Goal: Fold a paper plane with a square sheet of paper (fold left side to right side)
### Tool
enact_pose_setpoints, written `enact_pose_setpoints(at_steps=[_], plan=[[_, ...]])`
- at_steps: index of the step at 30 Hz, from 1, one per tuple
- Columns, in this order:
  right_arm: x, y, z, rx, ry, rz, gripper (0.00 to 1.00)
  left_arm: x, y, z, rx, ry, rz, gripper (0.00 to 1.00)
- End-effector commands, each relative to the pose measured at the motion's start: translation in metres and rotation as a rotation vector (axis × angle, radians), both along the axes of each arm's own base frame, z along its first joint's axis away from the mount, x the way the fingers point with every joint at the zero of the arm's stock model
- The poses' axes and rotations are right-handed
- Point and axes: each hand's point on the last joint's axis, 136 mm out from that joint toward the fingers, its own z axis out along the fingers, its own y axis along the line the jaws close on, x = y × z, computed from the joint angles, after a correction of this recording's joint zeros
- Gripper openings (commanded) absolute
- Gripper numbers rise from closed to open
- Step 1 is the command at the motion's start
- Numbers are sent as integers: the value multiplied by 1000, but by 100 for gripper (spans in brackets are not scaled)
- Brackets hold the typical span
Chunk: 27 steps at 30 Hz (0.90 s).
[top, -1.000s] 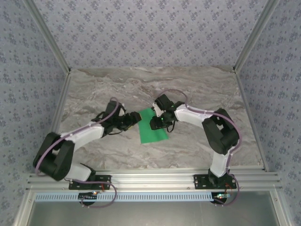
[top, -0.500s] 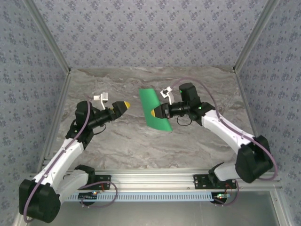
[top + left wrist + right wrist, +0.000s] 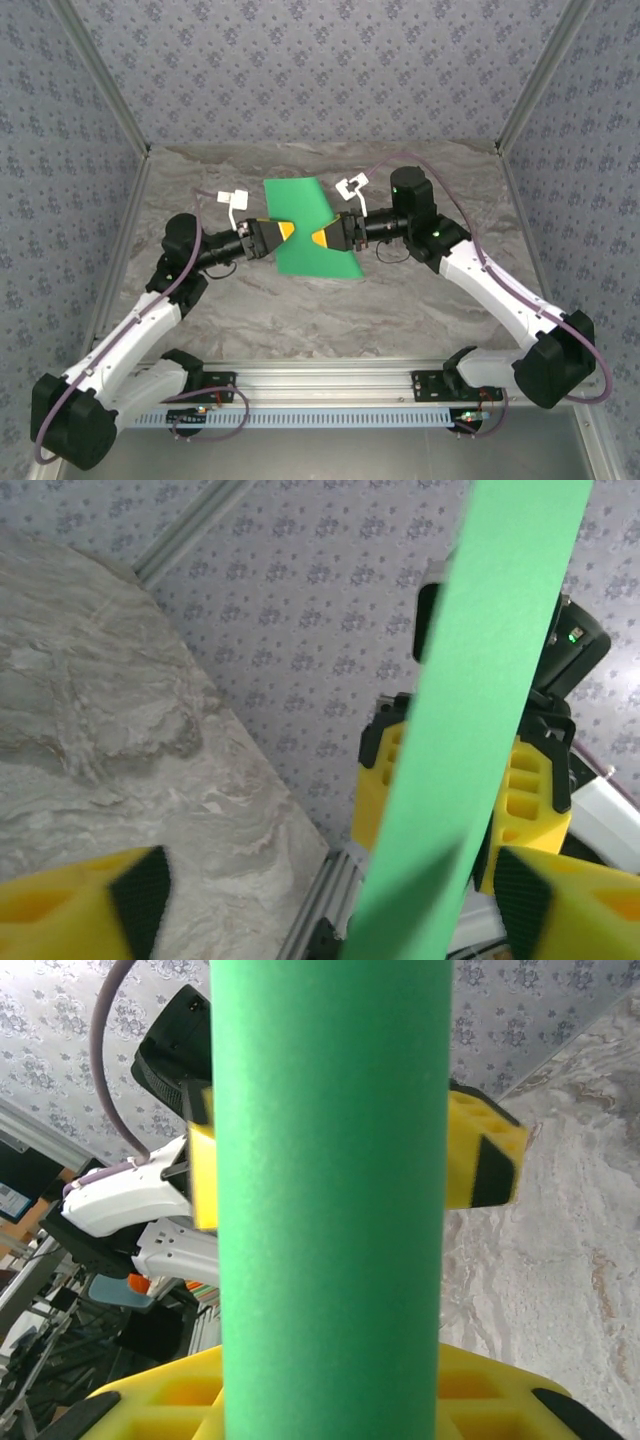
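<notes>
The square sheet of paper [image 3: 310, 215], bright green, hangs in the air above the marble table [image 3: 400, 310]. My right gripper [image 3: 322, 237] is shut on its right edge. In the right wrist view the sheet [image 3: 330, 1210] rises as a broad band straight out of that gripper [image 3: 330, 1400]. My left gripper [image 3: 284, 232] sits at the sheet's left edge and is open. Its yellow fingers [image 3: 80, 900] stand wide apart in the left wrist view, with the sheet [image 3: 490, 680] passing between them untouched. A paper plane is out of view.
Patterned walls and aluminium posts enclose the table on three sides. A metal rail [image 3: 330, 380] with both arm bases runs along the near edge. White tags [image 3: 235, 197] stick up from the grippers.
The right gripper lifted the sheet off the table and turned it up. The left arm rose and turned, and its open jaws now straddle the sheet's left edge.
</notes>
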Motion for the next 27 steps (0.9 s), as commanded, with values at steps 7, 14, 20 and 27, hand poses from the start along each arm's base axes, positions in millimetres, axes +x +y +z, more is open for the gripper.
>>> enact_pose_setpoints(at_steps=[7,14,20,27], plan=[[49,-43,-56,-278,57,-315,64,23,-2,-29,131,59,74,14],[95,-126,-148,-633,150,-699,87,64,-9,-126,356,283,117,9],[97,-130,-210,-678,250,-700,85,82,-3,-216,551,453,150,9],[100,-84,-256,-616,357,-573,46,89,8,-267,659,552,197,8]])
